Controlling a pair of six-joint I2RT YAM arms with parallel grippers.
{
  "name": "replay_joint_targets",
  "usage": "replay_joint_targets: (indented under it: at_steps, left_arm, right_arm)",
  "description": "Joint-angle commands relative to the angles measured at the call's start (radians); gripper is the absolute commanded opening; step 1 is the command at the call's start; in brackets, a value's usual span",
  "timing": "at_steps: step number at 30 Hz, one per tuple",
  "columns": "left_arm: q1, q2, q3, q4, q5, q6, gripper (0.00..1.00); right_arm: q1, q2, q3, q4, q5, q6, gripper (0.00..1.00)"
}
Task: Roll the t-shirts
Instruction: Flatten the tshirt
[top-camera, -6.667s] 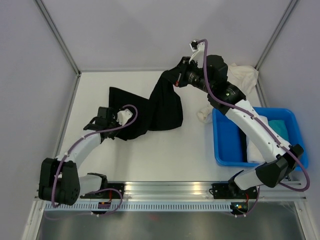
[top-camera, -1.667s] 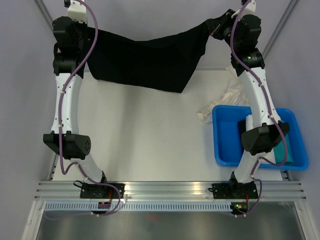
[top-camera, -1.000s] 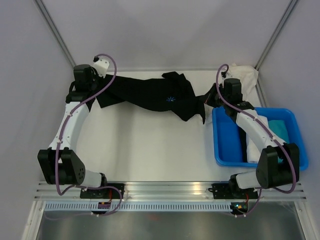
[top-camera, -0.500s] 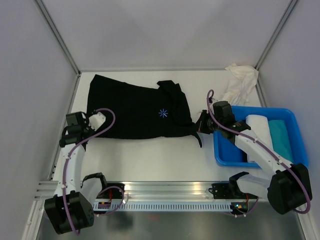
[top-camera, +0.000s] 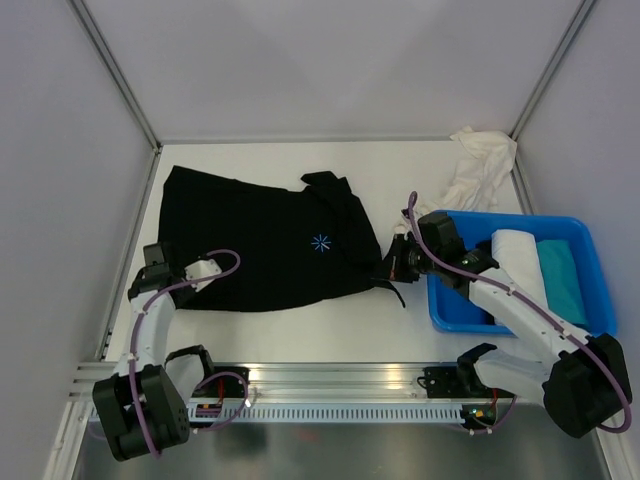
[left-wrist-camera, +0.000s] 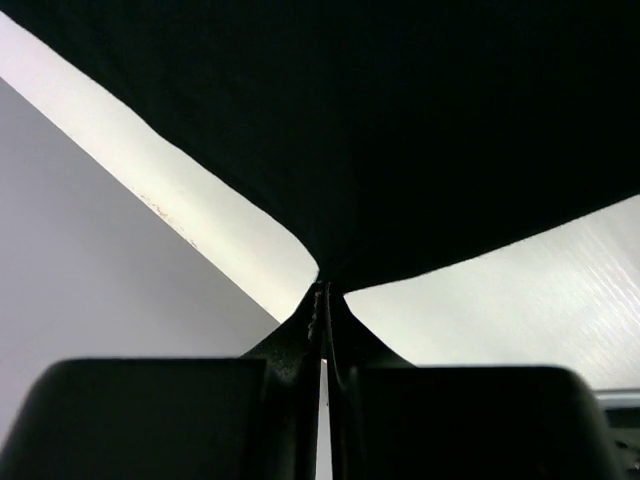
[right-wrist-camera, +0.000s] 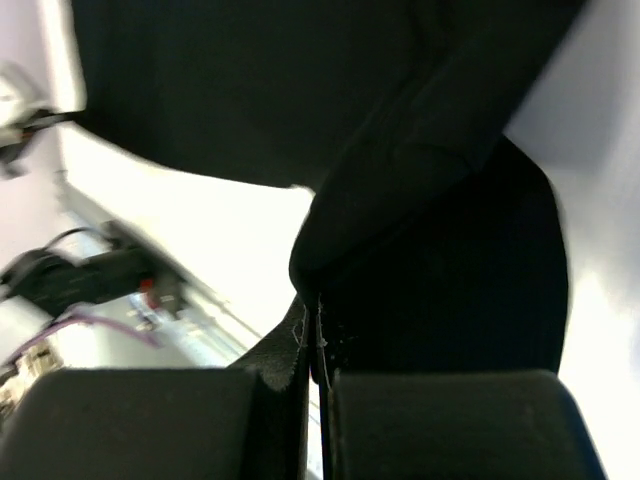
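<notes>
Setting: robotics lab test cell. White table (top-camera: 300, 330) boxed in by plain grey wall panels (top-camera: 330, 70) on aluminium corner posts (top-camera: 116, 75). Left arm (top-camera: 143, 325) and right arm (top-camera: 515, 305) bolted to an aluminium rail (top-camera: 340, 378) at the near edge, purple cables (top-camera: 222, 252) exposed.

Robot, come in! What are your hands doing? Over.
Left gripper, right gripper: both shut on black t-shirt. Shirt on table, right side bunched. Blue tub close.
</notes>
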Motion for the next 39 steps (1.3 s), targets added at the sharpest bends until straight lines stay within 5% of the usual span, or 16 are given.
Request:
replay_joint_targets:
  at_steps: [1,8,12,17,25,28,29,30,35,39]
  left_arm:
    - [0.02,0.034,0.0,0.132,-0.014,0.036,0.02]
    - [0.049,0.099,0.029,0.239,0.01,0.023,0.02]
    - [0.052,0.124,0.04,0.249,0.033,0.001,0.02]
    - [0.05,0.129,0.039,0.263,0.053,-0.022,0.02]
    - [0.05,0.106,0.026,0.266,0.068,-0.04,0.02]
    - [0.05,0.103,0.026,0.265,0.075,-0.048,0.02]
    - [0.049,0.101,0.026,0.262,0.079,-0.051,0.02]
    - [0.05,0.1,0.022,0.263,0.084,-0.051,0.02]
    - [0.05,0.052,0.011,0.228,0.127,-0.072,0.02]
    - [0.05,0.017,-0.001,0.194,0.15,-0.091,0.02]
  right_arm:
    - [0.043,-0.01,0.119,0.009,-0.103,0.05,0.0]
    - [0.108,-0.039,0.054,0.205,-0.267,0.277,0.0]
    - [0.085,0.019,0.017,0.164,-0.212,0.201,0.0]
    - [-0.004,0.214,0.03,0.063,-0.002,-0.023,0.0]
    - [-0.036,0.334,0.204,-0.003,0.268,-0.154,0.01]
    - [-0.038,0.366,0.225,-0.042,0.309,-0.194,0.25]
    - [-0.038,0.368,0.23,-0.048,0.316,-0.203,0.41]
    - [-0.033,0.362,0.236,-0.055,0.334,-0.215,0.45]
    - [0.089,0.274,0.317,-0.158,0.556,-0.272,0.5]
    - [0.299,0.19,0.255,-0.149,0.601,-0.266,0.45]
